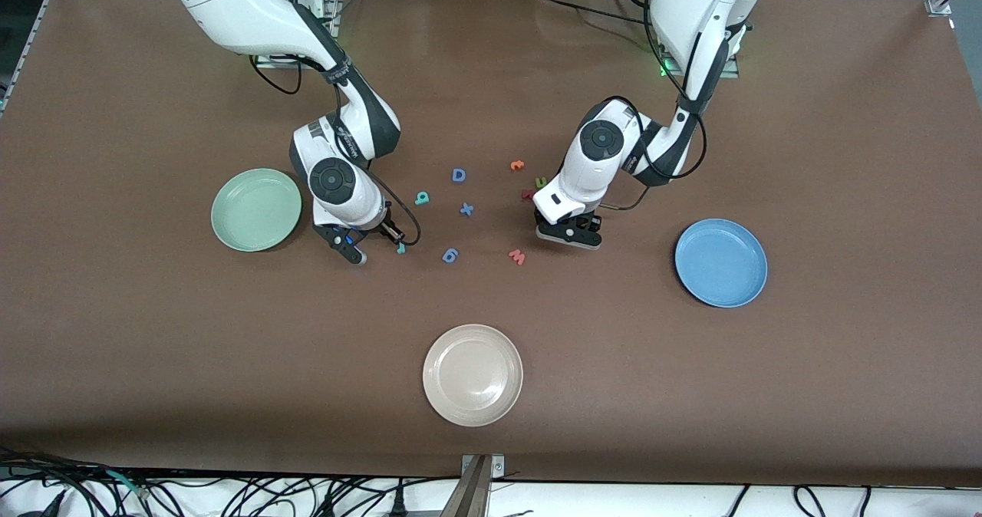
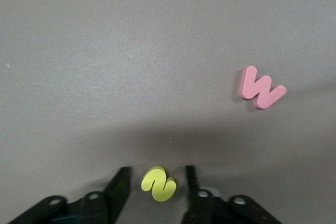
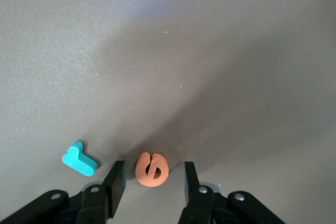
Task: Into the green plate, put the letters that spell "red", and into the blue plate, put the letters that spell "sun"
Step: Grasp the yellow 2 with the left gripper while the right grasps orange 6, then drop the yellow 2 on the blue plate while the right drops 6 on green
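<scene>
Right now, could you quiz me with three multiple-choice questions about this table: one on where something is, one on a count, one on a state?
1. Where is the yellow s? A in a plate; B on the table between the left gripper's fingers; C in the air.
2. How many plates are there? A two; B three; C four.
3. The right gripper's jaws are: A shut on nothing; B holding a plate; C open around the orange e.
Key: B, the left wrist view shows it there; B, green plate, blue plate, cream plate; C, gaps show either side.
</scene>
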Motion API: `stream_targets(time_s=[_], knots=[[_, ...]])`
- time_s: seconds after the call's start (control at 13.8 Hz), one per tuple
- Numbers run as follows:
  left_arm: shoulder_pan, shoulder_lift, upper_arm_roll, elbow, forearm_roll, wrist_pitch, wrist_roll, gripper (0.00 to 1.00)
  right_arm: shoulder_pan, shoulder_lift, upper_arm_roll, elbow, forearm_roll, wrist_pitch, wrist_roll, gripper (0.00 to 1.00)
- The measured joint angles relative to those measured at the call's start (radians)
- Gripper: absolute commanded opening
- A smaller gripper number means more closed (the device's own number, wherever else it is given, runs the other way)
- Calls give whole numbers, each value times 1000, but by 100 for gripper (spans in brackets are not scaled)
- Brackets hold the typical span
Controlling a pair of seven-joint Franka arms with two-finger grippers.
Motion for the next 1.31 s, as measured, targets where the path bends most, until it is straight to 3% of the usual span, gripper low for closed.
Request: stream_targets(time_s=[0.22, 0.36, 0.51, 0.65, 0.87, 1.02, 1.31], knots=[[-2, -5, 0, 1, 0, -1, -29, 16, 0, 5, 0, -3, 0, 17, 0, 40], [-12, -3, -1, 2, 0, -1, -51, 12, 0, 5, 0, -3, 0, 25, 0, 15], [-13, -3, 1, 6, 0, -9, -59, 11, 0, 5, 1, -3, 0, 27, -1, 0], [-11, -4, 15, 44, 2, -99, -58, 10, 0, 4, 0, -3, 0, 27, -1, 0], [20, -13, 51, 204, 22, -407, 3, 10, -1, -12, -11, 5, 0, 0, -14, 0], [85, -21, 58, 302, 25, -593, 115, 11, -3, -65, -53, 26, 0, -120, -88, 0], [262, -23, 61, 328, 27, -697, 396, 13, -12, -200, -158, 32, 0, -350, -292, 0]])
